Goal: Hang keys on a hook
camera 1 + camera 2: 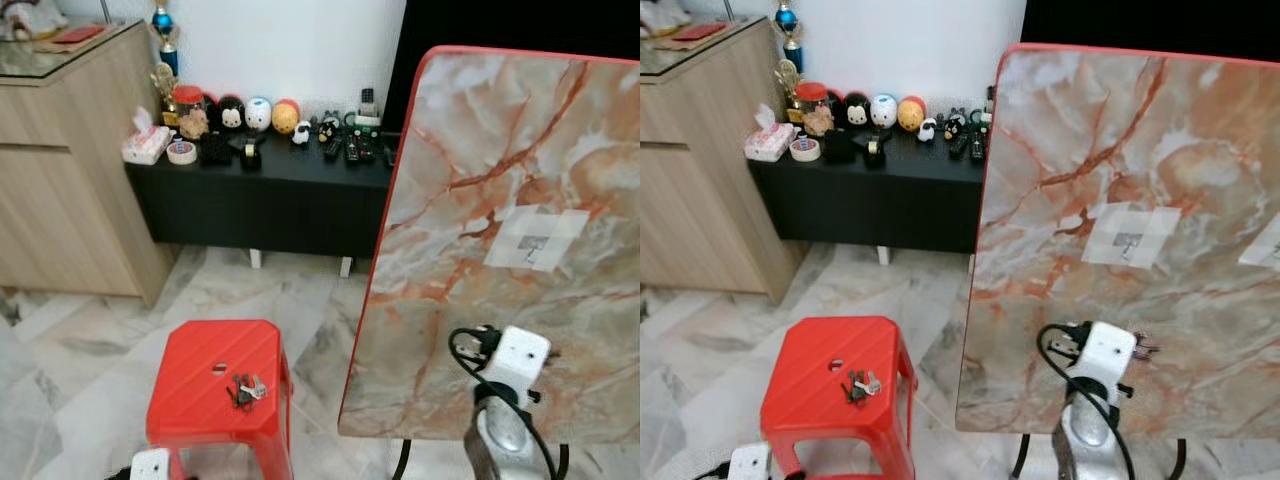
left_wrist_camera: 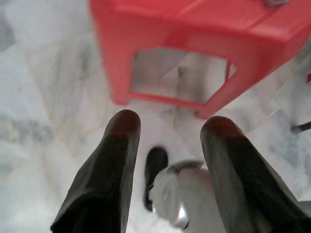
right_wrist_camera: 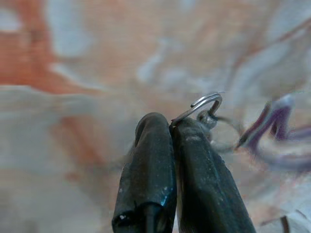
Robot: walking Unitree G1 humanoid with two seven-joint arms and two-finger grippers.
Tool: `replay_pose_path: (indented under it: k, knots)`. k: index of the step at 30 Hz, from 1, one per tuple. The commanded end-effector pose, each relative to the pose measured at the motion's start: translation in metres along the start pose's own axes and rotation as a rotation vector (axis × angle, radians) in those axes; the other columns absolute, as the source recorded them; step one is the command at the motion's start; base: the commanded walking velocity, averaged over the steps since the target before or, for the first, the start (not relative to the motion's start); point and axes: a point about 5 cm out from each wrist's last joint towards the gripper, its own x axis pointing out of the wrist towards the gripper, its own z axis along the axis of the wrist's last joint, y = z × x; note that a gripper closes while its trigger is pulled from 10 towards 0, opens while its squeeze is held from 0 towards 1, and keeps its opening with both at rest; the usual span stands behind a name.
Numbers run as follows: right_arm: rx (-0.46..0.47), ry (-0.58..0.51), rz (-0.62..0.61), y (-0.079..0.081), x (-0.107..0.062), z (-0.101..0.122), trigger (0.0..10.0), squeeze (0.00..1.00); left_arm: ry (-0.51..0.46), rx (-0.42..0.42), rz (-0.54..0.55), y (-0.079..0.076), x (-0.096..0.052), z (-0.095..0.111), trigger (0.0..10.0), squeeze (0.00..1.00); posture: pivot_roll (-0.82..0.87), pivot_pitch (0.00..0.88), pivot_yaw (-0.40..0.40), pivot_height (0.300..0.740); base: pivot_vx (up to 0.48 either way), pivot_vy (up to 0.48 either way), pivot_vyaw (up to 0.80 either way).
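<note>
An upright marble-patterned board [image 1: 470, 200] stands at the right, with a small grey hook [image 1: 535, 243] on a white taped patch. My right gripper [image 3: 170, 121] is raised close to the board's lower part, below the hook, and is shut on a silver key ring [image 3: 206, 103]. Blurred purple keys [image 3: 272, 131] dangle from the ring. Its white wrist [image 1: 515, 360] faces the board. A second bunch of keys [image 1: 247, 389] lies on the red plastic stool [image 1: 200, 400]. My left gripper [image 2: 170, 126] hangs open low beside the stool, holding nothing.
A black low cabinet [image 1: 260, 190] with figurines, remotes and tape stands against the far wall. A wooden cabinet [image 1: 60, 160] is at the left. The floor is pale marble tile [image 1: 80, 370]. A second white patch [image 1: 1265, 245] sits at the board's right edge.
</note>
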Motion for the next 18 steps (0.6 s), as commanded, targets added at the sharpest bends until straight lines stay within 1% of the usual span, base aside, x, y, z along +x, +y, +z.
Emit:
replay_pose_path:
  k: [1,3,5,6,7,9,10,11,14,16,18]
  knots:
    - [-0.038,-0.068,0.000,-0.003,0.003,0.012,10.0,0.00,0.010,-0.007,0.002,-0.001,0.000,-0.001,10.0,0.00,0.05,0.000,-0.065,0.740,0.000,0.000,0.00]
    - [-0.076,-0.109,0.000,-0.002,0.005,0.019,10.0,0.00,0.009,-0.006,0.002,-0.001,0.000,-0.001,10.0,0.00,0.05,0.000,-0.065,0.740,0.000,0.000,0.00]
    - [-0.109,-0.147,-0.026,-0.004,0.005,0.026,10.0,0.00,0.008,-0.005,0.002,-0.001,0.000,-0.001,10.0,0.00,0.05,0.000,-0.065,0.740,0.000,0.000,0.00]
    - [-0.138,-0.191,-0.079,-0.009,0.008,0.035,10.0,0.00,0.006,-0.004,0.002,-0.001,0.000,0.000,10.0,0.00,0.05,0.000,-0.064,0.740,0.000,0.000,0.00]
    - [-0.138,-0.191,-0.079,-0.009,0.008,0.035,10.0,0.00,0.006,-0.004,0.002,-0.001,0.000,0.000,10.0,0.00,0.05,0.000,-0.064,0.740,0.000,0.000,0.00]
    - [-0.183,-0.254,-0.134,-0.016,0.012,0.050,10.0,0.00,0.000,-0.004,0.001,-0.002,0.001,0.001,10.0,0.00,0.05,0.000,-0.064,0.740,0.000,0.000,0.00]
    - [-0.183,-0.254,-0.134,-0.016,0.012,0.050,10.0,0.00,0.000,-0.004,0.001,-0.002,0.001,0.001,10.0,0.00,0.05,0.000,-0.064,0.740,0.000,0.000,0.00]
    - [-0.205,-0.279,-0.135,-0.016,0.014,0.056,10.0,0.00,-0.002,-0.003,0.001,-0.002,0.001,0.002,10.0,0.00,0.05,0.000,-0.064,0.740,0.000,0.000,0.00]
    - [-0.242,-0.312,-0.120,-0.013,0.016,0.064,10.0,0.00,-0.006,-0.002,0.001,-0.002,0.001,0.002,10.0,0.00,0.05,0.000,-0.064,0.740,0.000,0.000,0.00]
    - [-0.288,-0.345,-0.119,-0.010,0.016,0.070,10.0,0.00,-0.010,-0.003,-0.001,-0.003,0.002,0.003,10.0,0.00,0.05,0.000,-0.065,0.740,0.000,0.000,0.00]
    - [-0.308,-0.365,-0.126,-0.008,0.016,0.073,10.0,0.00,-0.014,-0.003,-0.003,-0.004,0.002,0.004,10.0,0.00,0.05,0.000,-0.064,0.740,0.000,0.000,0.00]
